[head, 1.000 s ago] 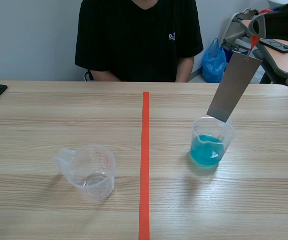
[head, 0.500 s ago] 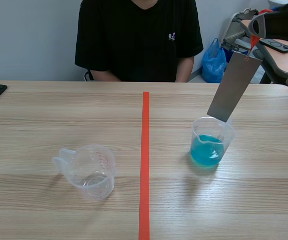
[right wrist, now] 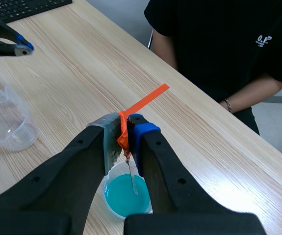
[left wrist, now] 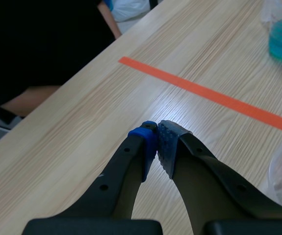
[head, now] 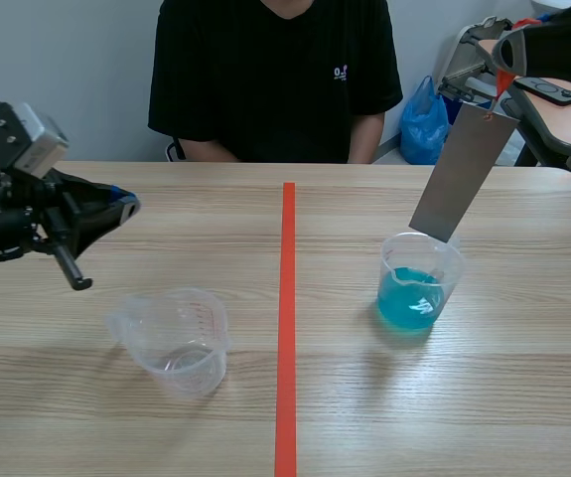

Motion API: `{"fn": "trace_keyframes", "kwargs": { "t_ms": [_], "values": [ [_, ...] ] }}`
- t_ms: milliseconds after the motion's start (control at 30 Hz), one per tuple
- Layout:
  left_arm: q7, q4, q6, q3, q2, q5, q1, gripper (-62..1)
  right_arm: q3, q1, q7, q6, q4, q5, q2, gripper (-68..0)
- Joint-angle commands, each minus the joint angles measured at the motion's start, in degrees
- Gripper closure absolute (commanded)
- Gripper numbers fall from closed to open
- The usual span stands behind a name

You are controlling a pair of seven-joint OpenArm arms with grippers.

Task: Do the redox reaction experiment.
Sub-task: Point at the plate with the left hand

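Two clear plastic cups stand on the table. One, the cup of blue liquid [head: 419, 288], is more than half full. The other, the empty cup [head: 176, 343], stands well to the left of the cup of blue liquid, across the one orange-red tape line [head: 287, 328] that runs between them.

One grey metal strip [head: 462, 174] hangs tilted over the cup of blue liquid, its lower end at the cup's mouth. Whether it touches the liquid cannot be told. In the right wrist view the strip shows edge-on [right wrist: 131, 178], going down toward the blue surface.

One orange tab [right wrist: 123, 137] sits at the strip's upper end. The right gripper [head: 508, 58], raised above and behind the cup of blue liquid, has its two fingers pressed together on that tab and so carries the strip.

The left gripper [left wrist: 158, 134] hovers far to the left of the cup of blue liquid and above the empty cup, off the table. Its two pads all but meet at the tips, with nothing between them.

One person in a black T-shirt [head: 275, 79] sits across the table, beyond the cup of blue liquid and to its left. One black keyboard [right wrist: 28, 7] lies at the table's far left edge. One blue plastic bag [head: 424, 124] sits off the table, behind the cup of blue liquid
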Motion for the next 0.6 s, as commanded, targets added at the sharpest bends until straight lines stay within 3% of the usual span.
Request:
{"fn": "trace_keyframes", "kwargs": {
  "t_ms": [0,333,567],
  "values": [
    [-0.3,-1.8,-0.5,0.7,1.6,-0.7,-2.4,-3.0,0.7,1.5,0.9,-0.2,1.1,0.9,0.6,-1.3],
    [0.0,-14.4,-2.7,8.8,11.5,-0.7,-14.5,-3.0,0.7,1.5,0.6,-0.2,1.1,0.9,0.6,-1.3],
    [0.0,-20.9,-4.0,11.0,18.5,-0.7,-21.5,-3.0,0.7,1.5,0.4,-0.2,1.1,0.9,0.6,-1.3]
  ]
}}
